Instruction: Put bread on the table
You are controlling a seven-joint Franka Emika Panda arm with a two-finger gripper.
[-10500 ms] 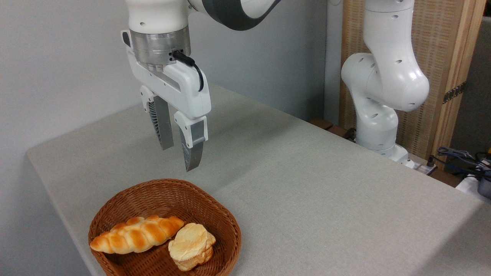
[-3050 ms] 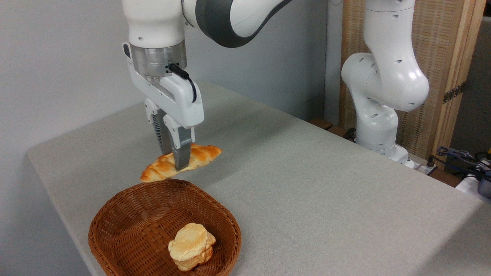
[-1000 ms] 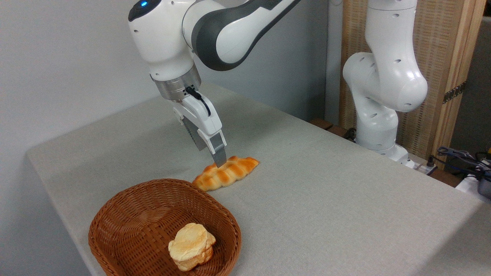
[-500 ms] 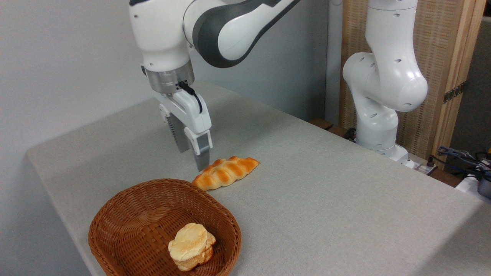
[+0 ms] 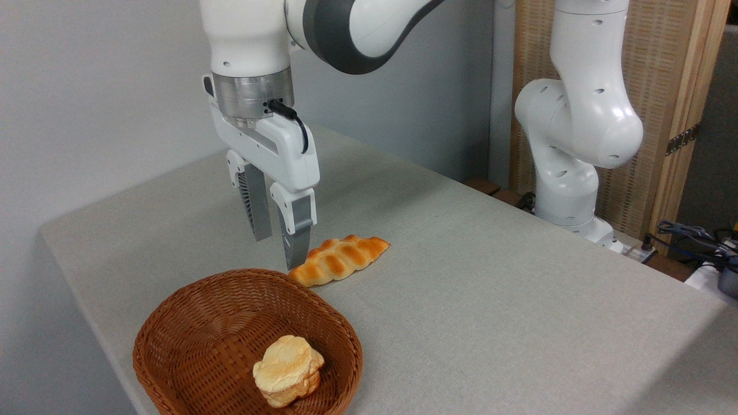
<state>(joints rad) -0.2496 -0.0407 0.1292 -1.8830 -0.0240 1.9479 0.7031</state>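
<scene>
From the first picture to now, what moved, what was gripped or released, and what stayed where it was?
The glossy golden braided loaf went from the brown woven wicker basket up and right onto the light grey-beige table, just beyond the rim. The two-finger gripper had clamped it, then let go, and now hangs open and empty to its left. The pale round cream bun and the basket never moved.

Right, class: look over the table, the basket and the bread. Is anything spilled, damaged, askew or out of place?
Nothing stands out. The braided golden-orange loaf lies whole and flat on the grey-beige table, beside the brown wicker basket. The pale round bun sits inside it. The open gripper holds nothing.
</scene>
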